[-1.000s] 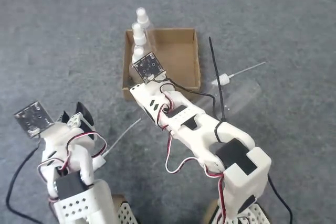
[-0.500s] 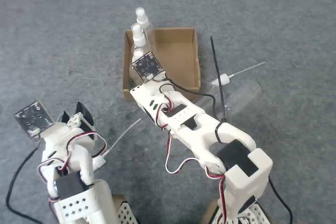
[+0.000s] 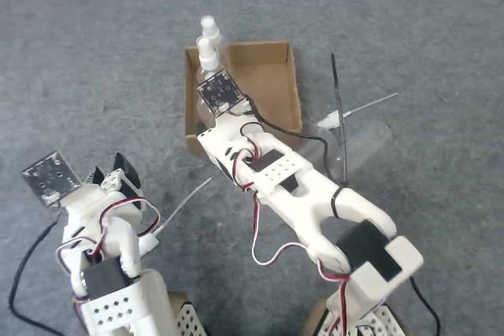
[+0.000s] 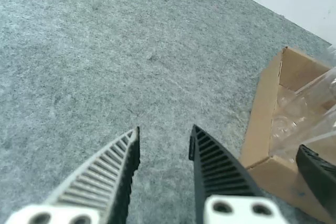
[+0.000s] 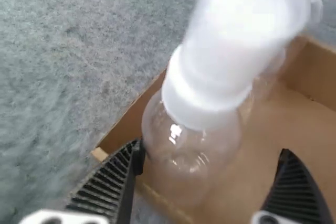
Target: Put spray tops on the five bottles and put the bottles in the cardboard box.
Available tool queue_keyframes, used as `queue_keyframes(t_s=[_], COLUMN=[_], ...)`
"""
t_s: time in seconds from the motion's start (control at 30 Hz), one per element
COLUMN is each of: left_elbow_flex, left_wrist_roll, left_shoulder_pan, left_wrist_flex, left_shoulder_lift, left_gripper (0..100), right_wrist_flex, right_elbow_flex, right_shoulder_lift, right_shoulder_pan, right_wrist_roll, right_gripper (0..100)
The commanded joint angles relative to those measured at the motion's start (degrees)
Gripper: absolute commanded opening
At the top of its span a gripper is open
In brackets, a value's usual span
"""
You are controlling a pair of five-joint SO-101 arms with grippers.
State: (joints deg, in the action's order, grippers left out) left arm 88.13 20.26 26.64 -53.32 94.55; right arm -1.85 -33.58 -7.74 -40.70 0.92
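- Bare grey table (image 3: 94,76) lies open left of the cardboard box (image 3: 268,84). The left claw (image 4: 165,129) hangs over it at near left, narrowly parted and holding nothing.
- Right of the box, a clear bottle (image 3: 366,143) lies on its side, with a loose spray top (image 3: 334,120) just beside it.
- Capped bottles (image 3: 207,49) stand along the box's left wall. The right claw (image 5: 210,150) is spread wide around one.
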Motion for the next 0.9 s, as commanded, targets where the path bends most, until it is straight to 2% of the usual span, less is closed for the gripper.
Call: queue_keyframes(t_s=[0.0,0.37,0.7,0.87], left_elbow_flex=[-0.48,-0.48,-0.48,-0.48], left_wrist_roll=[0.35,0.35,0.35,0.35], left_shoulder_pan=[0.0,0.0,0.0,0.0], left_wrist_flex=[1.76,1.76,1.76,1.76], left_shoulder_lift=[0.97,0.97,0.97,0.97], left_gripper=[15,15,15,15], right_wrist_flex=[-5.58,-21.58,-36.53,-43.03], right_elbow_flex=[1.58,1.58,1.67,1.67], right_shoulder_lift=[7.78,16.57,28.09,32.75], right_shoulder_pan=[-1.01,-5.23,-5.05,-4.88], right_wrist_roll=[-1.76,-1.32,-1.23,4.31], right_gripper=[32.5,32.2,32.2,32.2])
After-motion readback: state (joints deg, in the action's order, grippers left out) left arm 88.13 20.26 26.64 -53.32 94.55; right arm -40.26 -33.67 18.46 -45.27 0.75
